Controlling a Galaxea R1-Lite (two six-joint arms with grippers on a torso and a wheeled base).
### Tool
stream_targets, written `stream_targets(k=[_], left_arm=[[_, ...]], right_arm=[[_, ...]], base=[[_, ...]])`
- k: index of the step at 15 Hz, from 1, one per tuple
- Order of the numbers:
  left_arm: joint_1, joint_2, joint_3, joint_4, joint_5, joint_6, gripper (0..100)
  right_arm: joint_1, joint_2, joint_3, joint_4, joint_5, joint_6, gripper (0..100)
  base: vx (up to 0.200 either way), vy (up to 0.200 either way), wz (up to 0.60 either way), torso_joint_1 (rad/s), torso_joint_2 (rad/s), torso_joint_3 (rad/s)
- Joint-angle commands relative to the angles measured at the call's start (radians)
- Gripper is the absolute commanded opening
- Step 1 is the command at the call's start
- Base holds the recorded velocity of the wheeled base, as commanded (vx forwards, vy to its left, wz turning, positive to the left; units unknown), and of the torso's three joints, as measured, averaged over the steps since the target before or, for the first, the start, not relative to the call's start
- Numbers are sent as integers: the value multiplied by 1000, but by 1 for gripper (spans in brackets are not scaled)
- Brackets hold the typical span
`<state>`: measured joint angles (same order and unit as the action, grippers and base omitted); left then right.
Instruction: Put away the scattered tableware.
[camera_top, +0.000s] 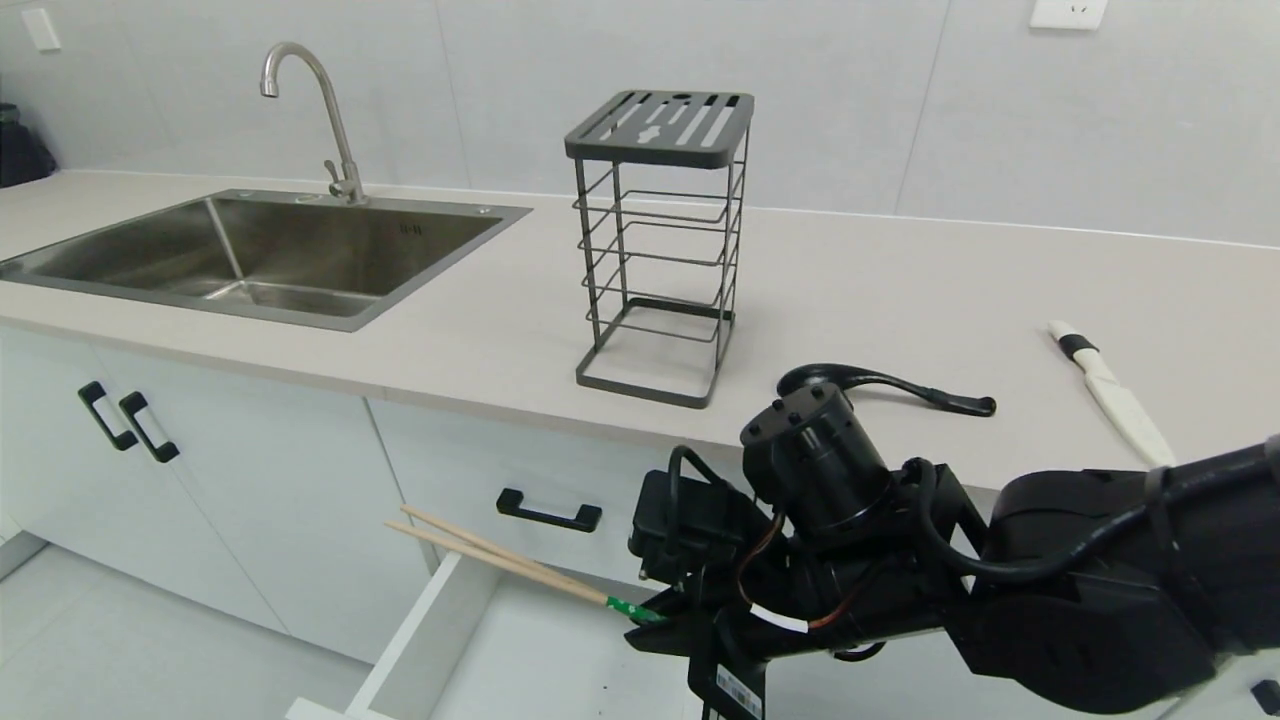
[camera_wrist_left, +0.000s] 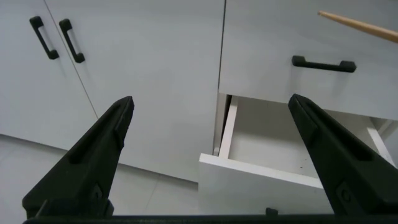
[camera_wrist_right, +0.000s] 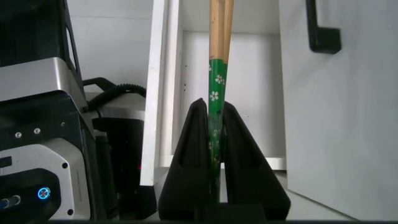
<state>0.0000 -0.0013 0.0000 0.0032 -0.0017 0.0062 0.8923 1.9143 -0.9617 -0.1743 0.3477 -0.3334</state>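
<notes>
A pair of wooden chopsticks with green flowered ends is clamped in my right gripper, which is shut on them below the counter edge, over the pulled-out white drawer. In the right wrist view the chopsticks run between the fingers out over the drawer. My left gripper hangs open in front of the cabinet, facing the drawer, with nothing between its fingers; the chopstick tips show beyond it. A black ladle and a white knife lie on the counter.
A dark wire rack stands mid-counter. The steel sink with its tap is at the left. Cabinet doors with black handles lie left of the drawer; a drawer front with a black handle is above it.
</notes>
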Motion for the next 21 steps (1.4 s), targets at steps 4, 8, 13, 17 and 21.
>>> stream_targets(k=[4,8,13,17,21], left_arm=[[0,1,0,0,0,0,100],[0,1,0,0,0,0,100],[0,1,0,0,0,0,100],[0,1,0,0,0,0,100],[0,1,0,0,0,0,100]], right_arm=[[-3,34,-11,-1,-1,-4,0],[-6,63,-29,-2,-1,-7,0],[-4,121,-123,-2,-6,-10,0],[8,157,-141,-2,-13,-13,0],[77,186,-141,-10,-194,39,0]], base=[[0,0,0,-79,454,365],[0,0,0,-18,349,317],[0,0,0,-7,70,69],[0,0,0,0,0,0],[0,0,0,0,0,0]])
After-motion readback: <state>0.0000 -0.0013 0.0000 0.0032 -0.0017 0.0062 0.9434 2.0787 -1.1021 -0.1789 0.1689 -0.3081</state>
